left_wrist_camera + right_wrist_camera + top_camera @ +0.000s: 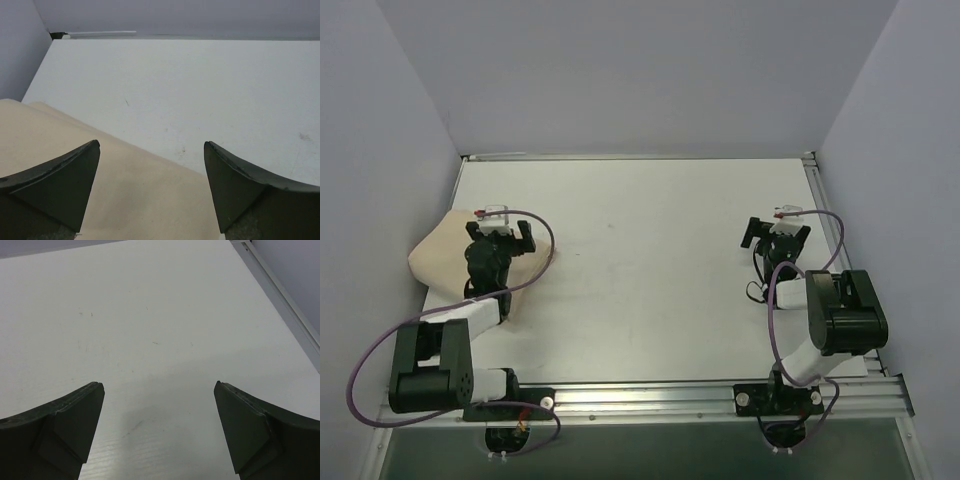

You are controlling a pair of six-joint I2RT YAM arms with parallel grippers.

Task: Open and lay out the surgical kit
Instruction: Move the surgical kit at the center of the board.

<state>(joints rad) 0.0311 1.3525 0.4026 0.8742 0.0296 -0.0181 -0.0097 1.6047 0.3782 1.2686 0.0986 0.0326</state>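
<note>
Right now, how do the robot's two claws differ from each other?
The left gripper hangs over the beige cloth on the left side of the table. The right gripper hangs over bare white surface on the right side. The left wrist view shows cloth below the left gripper, while the right wrist view shows only table below the right gripper. Both are open and hold nothing.

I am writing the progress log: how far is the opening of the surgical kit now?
Nothing looks done yet: the beige wrapping cloth lies folded on the table, with no tray or instruments showing. In hand: the left pincer hovers open over it; the right pincer is open above the table. Remaining: unfolding and laying everything out.
</note>
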